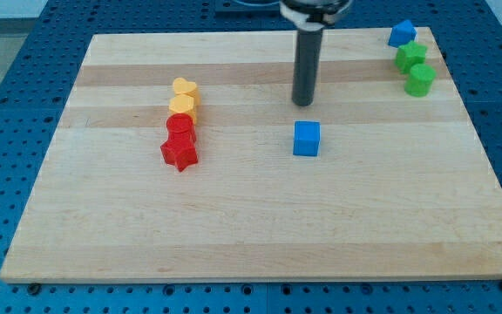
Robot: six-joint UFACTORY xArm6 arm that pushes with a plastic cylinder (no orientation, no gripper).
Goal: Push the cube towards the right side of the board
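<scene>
A blue cube lies near the middle of the wooden board. My tip stands just above the cube in the view, a short gap away and not touching it. The dark rod rises from there to the view's top edge.
Two yellow blocks and two red blocks, the lower one a star, form a column at the view's left. A blue block and two green blocks sit at the top right corner of the board.
</scene>
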